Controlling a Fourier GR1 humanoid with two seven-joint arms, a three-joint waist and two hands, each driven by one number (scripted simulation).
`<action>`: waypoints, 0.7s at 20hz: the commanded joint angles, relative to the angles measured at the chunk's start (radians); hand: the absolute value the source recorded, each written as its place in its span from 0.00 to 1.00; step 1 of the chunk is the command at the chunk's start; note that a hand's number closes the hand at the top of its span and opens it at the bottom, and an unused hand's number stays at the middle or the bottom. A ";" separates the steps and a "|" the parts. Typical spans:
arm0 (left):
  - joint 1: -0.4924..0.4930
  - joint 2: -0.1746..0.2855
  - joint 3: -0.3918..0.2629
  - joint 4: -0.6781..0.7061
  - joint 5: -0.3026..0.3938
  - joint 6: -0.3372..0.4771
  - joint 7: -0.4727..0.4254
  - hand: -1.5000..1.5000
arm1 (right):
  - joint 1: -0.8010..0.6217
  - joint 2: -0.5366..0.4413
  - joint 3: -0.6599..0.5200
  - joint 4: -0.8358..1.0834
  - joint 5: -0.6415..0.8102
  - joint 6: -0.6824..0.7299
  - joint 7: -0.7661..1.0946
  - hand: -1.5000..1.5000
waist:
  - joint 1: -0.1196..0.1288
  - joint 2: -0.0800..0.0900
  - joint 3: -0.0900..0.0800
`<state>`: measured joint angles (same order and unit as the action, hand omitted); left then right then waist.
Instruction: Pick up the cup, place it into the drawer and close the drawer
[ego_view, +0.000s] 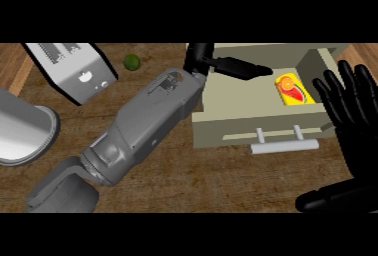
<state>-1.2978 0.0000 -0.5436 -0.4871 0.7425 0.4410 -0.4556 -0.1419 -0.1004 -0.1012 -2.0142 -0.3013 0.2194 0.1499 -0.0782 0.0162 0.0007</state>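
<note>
Black fingers straight and holding nothing, the left hand (225, 66) reaches over the open drawer (244, 127), a pose that suits a load set down. Near its fingertips, inside the drawer, lies one yellow-and-orange thing, seemingly the cup (293, 90), though its shape is hard to read. One handle (284, 146) faces the robot, ready for the push shut. The right hand (358, 135) rests open at the right edge. Farther off: one lime (132, 62), one grey box (74, 72), one metal pot (26, 125).
</note>
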 joint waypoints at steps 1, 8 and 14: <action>-0.006 0.000 0.065 -0.017 0.047 -0.047 -0.050 0.00 | 0.056 -0.040 -0.028 -0.033 -0.053 0.058 0.002 0.00 | 0.033 -0.009 0.000; 0.100 0.080 0.114 -0.155 0.046 -0.063 -0.001 0.00 | 0.103 -0.134 -0.033 -0.110 -0.043 0.149 0.029 1.00 | 0.084 -0.025 -0.001; 0.260 0.213 0.137 -0.369 0.063 -0.038 0.095 0.00 | 0.115 -0.149 0.026 -0.135 0.114 0.146 0.032 1.00 | 0.102 -0.028 -0.001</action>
<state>-1.1271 0.1300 -0.4221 -0.7394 0.7982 0.4042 -0.4139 -0.0601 -0.2415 -0.1115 -2.0989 -0.2475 0.3556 0.1690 0.0183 -0.0098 -0.0004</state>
